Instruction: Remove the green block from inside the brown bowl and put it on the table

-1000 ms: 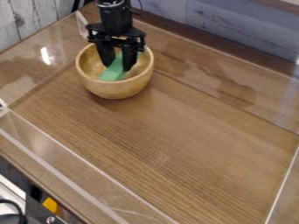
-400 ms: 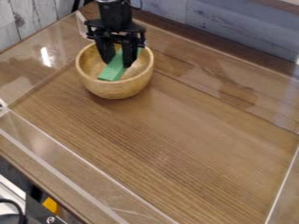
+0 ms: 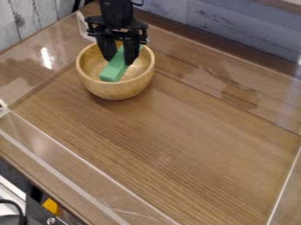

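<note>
Gripping the upper end of the green block (image 3: 115,68), the black claw (image 3: 119,54) has raised it a little, so the tilted bar now hangs just inside the brown bowl (image 3: 115,85), not yet clear for the desk (image 3: 177,141).

Arm above gripper (image 3: 118,54) cut off by top edge. Green block (image 3: 115,69): upper end hidden behind black fingers, so contact pts can't be made out. Table (image 3: 177,132) runs off right + bottom edges. Lower left corner: dark gear, too cropped to ID.
</note>
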